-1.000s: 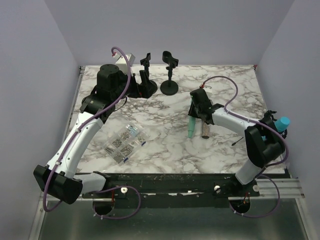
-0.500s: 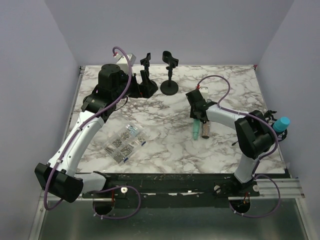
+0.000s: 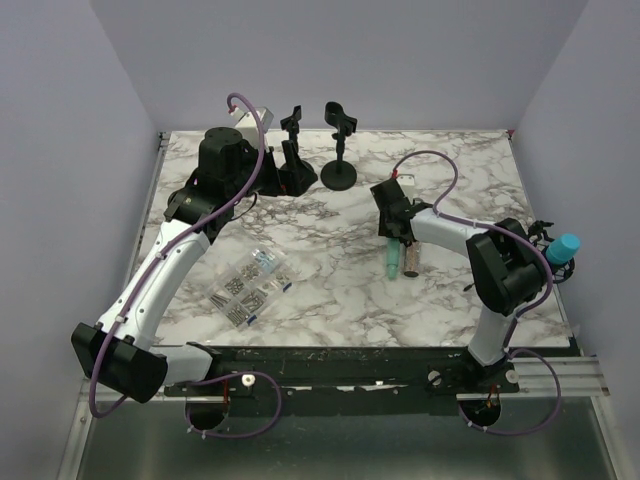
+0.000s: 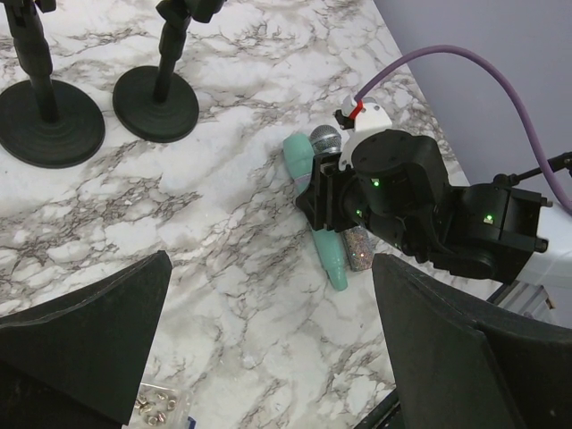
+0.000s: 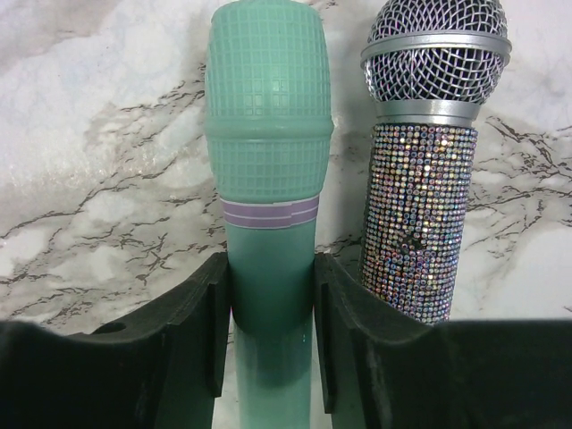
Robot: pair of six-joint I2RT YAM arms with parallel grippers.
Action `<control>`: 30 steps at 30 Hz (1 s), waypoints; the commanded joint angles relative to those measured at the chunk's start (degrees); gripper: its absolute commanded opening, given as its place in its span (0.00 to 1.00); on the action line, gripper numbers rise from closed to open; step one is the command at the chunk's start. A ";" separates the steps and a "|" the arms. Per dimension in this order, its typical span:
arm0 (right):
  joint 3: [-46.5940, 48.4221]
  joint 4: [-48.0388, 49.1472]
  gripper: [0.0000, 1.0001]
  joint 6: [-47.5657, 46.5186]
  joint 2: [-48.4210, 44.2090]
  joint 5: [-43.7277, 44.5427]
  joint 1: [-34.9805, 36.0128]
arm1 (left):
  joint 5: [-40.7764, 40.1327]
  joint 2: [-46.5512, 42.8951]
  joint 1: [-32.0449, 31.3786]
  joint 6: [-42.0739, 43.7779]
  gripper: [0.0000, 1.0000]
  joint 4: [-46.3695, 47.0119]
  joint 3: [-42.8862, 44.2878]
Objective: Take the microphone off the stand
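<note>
Teal microphone (image 5: 268, 152) lies flat on the bench (image 3: 330, 290), long axis running straight out from the right gripper (image 5: 270, 286), whose jaws clasp its handle — the left gripper (image 4: 268, 286), jaws spread, sits well apart.

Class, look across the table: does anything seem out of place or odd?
Both black round-based stands at the far edge are empty, while the mint-green microphone and the glittery silver microphone lie flat side by side on the marble table.

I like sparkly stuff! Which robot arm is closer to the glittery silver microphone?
Right: right gripper clasps the turquoise microphone beside the glittery silver microphone; left gripper hovers by black stands.
</note>
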 commanded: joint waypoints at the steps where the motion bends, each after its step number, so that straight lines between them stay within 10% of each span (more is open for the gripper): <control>1: 2.02 -0.17 0.46 -0.51 0.66 -0.03 0.19 | 1.34 -0.09 0.34 -0.44 0.99 0.56 -0.31; 13: 7.27 -6.25 0.58 -1.27 -6.99 -0.89 1.60 | 1.57 -0.35 0.33 -0.45 0.99 0.62 -0.35; 30: -10.10 -4.58 0.79 -7.56 -47.40 4.26 1.57 | 2.82 -1.67 0.37 -1.40 0.99 1.97 -1.23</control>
